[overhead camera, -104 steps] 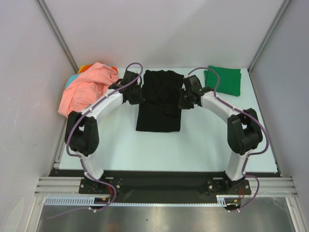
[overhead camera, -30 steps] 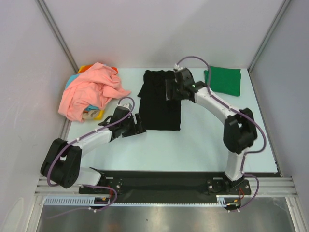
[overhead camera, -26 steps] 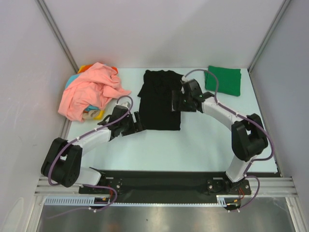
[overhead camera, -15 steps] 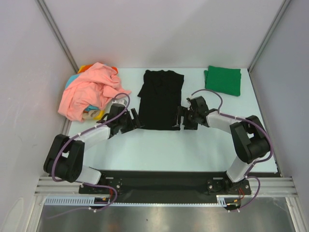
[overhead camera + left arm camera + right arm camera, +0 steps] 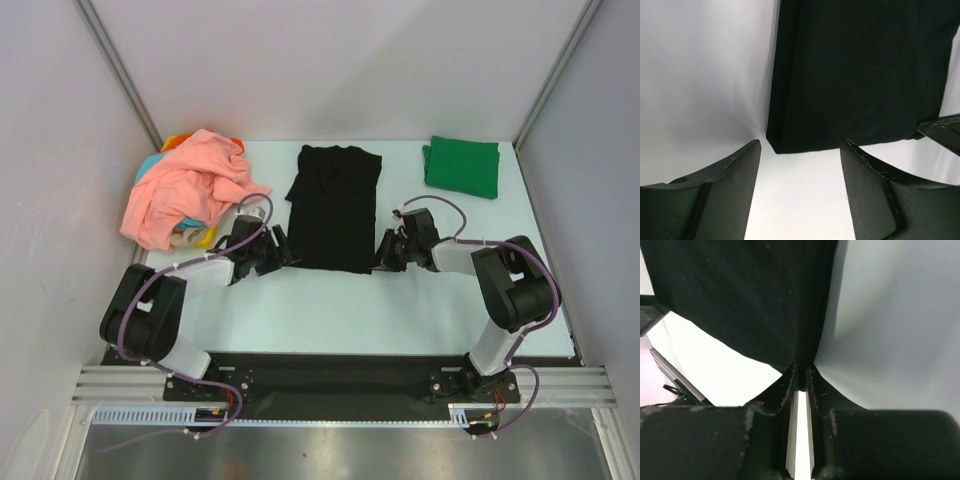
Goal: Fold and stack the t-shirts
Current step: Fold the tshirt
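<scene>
A black t-shirt (image 5: 335, 205) lies folded into a long strip in the middle of the table. My left gripper (image 5: 279, 249) is low at the strip's near left corner. In the left wrist view this gripper (image 5: 800, 144) is open, with the corner of the black t-shirt (image 5: 860, 75) just ahead of its fingertips. My right gripper (image 5: 386, 252) is at the near right corner. In the right wrist view it (image 5: 800, 371) is shut on the hem of the black t-shirt (image 5: 740, 300). A green t-shirt (image 5: 462, 166) lies folded at the back right.
A crumpled salmon-pink t-shirt (image 5: 185, 190) tops a heap at the back left, with orange (image 5: 175, 141), teal (image 5: 148, 166) and yellow (image 5: 200, 236) cloth showing beneath it. White walls enclose the table on three sides.
My right gripper came from the far part of the black shirt down to its near right corner and shut on the hem. My left gripper moved down to the near left corner and opened.
</scene>
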